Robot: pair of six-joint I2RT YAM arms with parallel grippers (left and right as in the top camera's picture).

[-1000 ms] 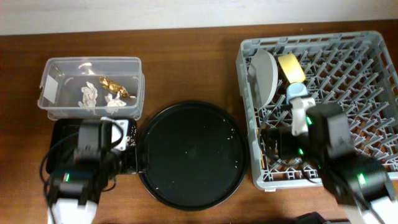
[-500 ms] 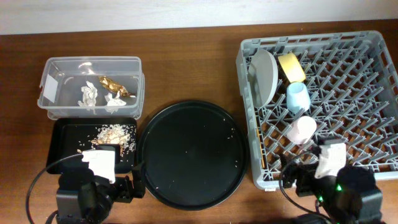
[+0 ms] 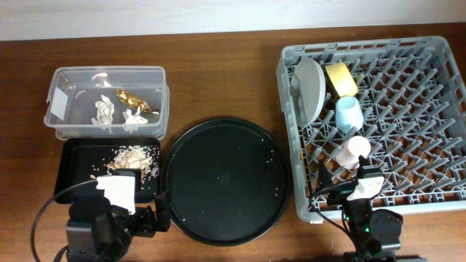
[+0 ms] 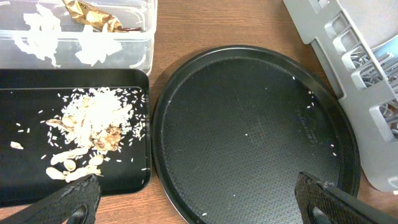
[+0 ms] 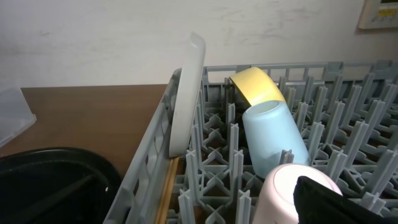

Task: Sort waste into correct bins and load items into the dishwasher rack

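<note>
The clear tub (image 3: 58, 94) holds white tissue pieces (image 3: 105, 111) and the gold wrapper (image 3: 135, 100). The flat black tray (image 3: 76, 164) holds beige food scraps (image 3: 135, 156). The grey rack (image 3: 437, 116) holds the plate (image 3: 309, 89) on edge, the yellow bowl (image 3: 341, 78), the blue cup (image 3: 348, 113) and the pink cup (image 3: 354, 151). My left gripper (image 4: 199, 202) is open and empty, well above the black tray's front right corner. My right gripper (image 3: 341, 195) is open and empty at the rack's front edge, just short of the pink cup (image 5: 280, 193).
A large round black tray (image 3: 226, 191) with a few crumbs lies between the black tray and the rack. The rack's upright pegs (image 5: 233, 143) stand close in front of my right gripper. Bare wood lies behind the round tray.
Both arms have pulled back toward the table's front edge. My right gripper has left the pink cup lying in the rack. My left gripper has risen a little over the black tray.
</note>
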